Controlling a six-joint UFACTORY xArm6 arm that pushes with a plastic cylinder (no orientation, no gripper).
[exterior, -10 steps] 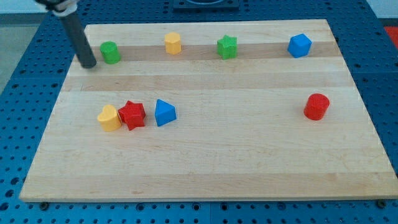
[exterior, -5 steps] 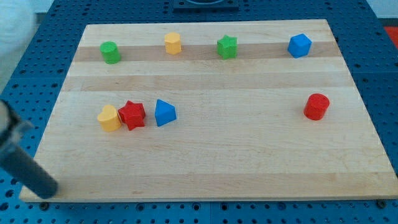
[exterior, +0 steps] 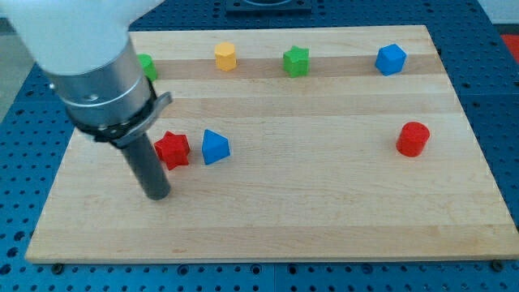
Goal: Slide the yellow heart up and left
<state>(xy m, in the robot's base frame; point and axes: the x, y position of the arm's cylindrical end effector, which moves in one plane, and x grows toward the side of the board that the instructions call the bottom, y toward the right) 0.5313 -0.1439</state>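
The yellow heart is hidden behind my arm; it lay just left of the red star [exterior: 173, 149] in the earlier frames. My tip [exterior: 157, 195] rests on the board just below the red star's left side, below and right of where the heart lay. A blue triangular block [exterior: 214, 147] lies right of the star, a small gap between them.
Along the view's top stand a green cylinder [exterior: 147, 65], partly covered by my arm, a yellow hexagon [exterior: 225, 56], a green star [exterior: 296, 61] and a blue block [exterior: 390, 59]. A red cylinder [exterior: 413, 139] stands at the right. The wooden board [exterior: 324, 219] lies on a blue pegboard.
My tip moved from beside the green cylinder down past the board's lower left corner, then right and up onto the board below the red star. The arm now covers the yellow heart. No block moved.
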